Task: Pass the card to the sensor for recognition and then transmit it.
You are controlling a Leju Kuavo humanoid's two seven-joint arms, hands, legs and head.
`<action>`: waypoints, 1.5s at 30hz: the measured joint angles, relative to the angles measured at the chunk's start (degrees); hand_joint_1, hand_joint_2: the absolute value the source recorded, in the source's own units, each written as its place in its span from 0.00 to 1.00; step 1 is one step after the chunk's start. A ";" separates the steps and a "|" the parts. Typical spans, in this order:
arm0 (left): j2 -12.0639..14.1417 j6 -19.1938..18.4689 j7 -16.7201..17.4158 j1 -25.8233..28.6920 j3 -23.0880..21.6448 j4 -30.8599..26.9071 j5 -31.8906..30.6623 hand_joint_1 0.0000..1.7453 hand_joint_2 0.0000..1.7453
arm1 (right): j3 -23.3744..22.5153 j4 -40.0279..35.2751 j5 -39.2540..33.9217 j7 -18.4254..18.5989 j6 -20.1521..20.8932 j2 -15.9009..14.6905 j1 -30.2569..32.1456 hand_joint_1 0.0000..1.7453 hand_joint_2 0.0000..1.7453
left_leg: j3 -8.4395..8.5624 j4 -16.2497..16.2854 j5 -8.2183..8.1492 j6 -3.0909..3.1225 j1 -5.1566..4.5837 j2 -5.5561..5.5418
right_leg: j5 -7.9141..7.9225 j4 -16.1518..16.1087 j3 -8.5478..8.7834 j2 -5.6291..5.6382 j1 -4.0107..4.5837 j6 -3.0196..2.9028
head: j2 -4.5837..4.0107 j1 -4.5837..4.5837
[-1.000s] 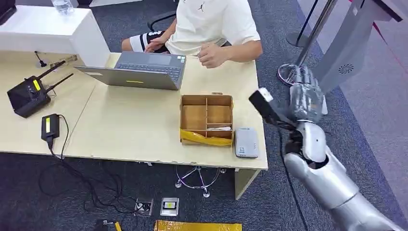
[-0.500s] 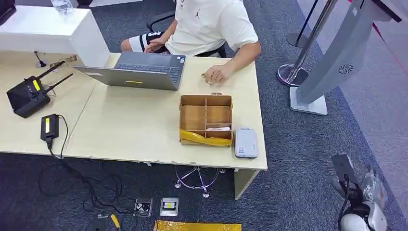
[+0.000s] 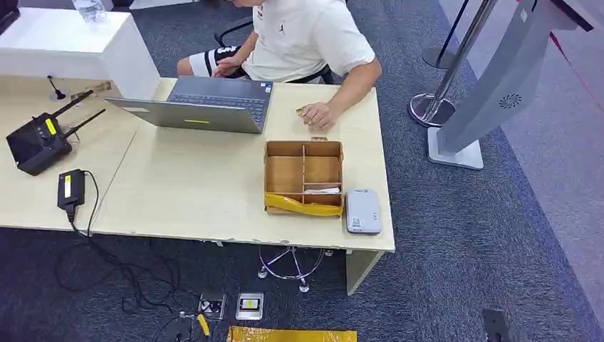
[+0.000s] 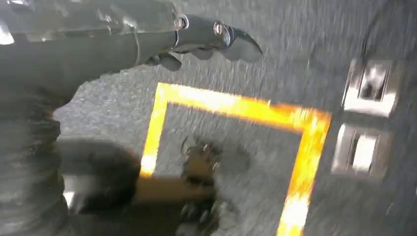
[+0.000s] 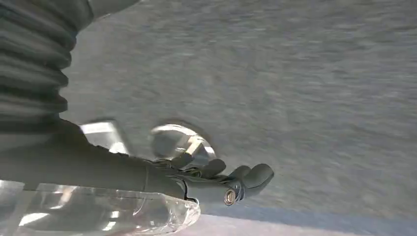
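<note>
Head view: radio (image 3: 37,140) and charger (image 3: 70,187) on the table (image 3: 192,192), then laptop (image 3: 203,104), divided box (image 3: 303,176) with a white card (image 3: 322,190) inside, sensor (image 3: 362,211) just beside it. Left hand (image 4: 147,44) and right hand (image 5: 162,172): fingers extended, holding nothing.

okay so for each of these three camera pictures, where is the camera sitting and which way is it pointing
Head view: high on the body, looking down at the table, cardboard box and a seated person.
Left wrist view: behind the left hand, facing carpet with yellow floor tape and floor sockets.
Right wrist view: behind the right hand, facing blurred carpet.
Shared: the tape and sockets appear in head and left wrist views.
</note>
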 joint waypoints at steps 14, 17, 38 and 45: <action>-0.31 0.65 -1.83 -2.54 -15.20 1.44 15.85 0.00 1.00 | 5.60 8.24 5.27 1.85 0.57 5.75 -1.41 0.00 1.00 | 0.04 0.01 0.00 0.00 -0.01 0.00 | 0.00 0.01 0.05 -0.01 -0.01 0.00 | 0.00 0.00; -0.15 4.13 -7.29 -2.74 -16.99 1.60 18.35 0.00 1.00 | 5.92 9.12 2.88 1.85 -0.39 5.91 -1.32 0.00 1.00 | 0.04 0.01 0.00 0.00 -0.01 0.00 | 0.00 0.01 0.04 0.00 -0.01 0.00 | 0.00 0.00; 17.00 5.52 -17.37 -0.07 -8.87 -3.85 5.55 0.00 1.00 | 7.76 12.16 -1.40 3.62 -2.77 5.84 -1.41 0.00 1.00 | 0.18 -0.01 -0.05 -0.21 0.16 0.13 | -0.08 0.07 0.08 0.20 0.16 -0.23 | 0.00 0.13; 17.66 5.57 -29.00 -7.12 14.02 10.37 -7.82 0.00 1.00 | 7.78 12.62 -3.58 5.09 -4.54 5.80 -1.48 0.00 1.00 | 0.16 -0.04 0.01 -0.33 0.30 0.14 | -0.03 0.15 0.10 0.16 0.31 -0.31 | 0.00 0.18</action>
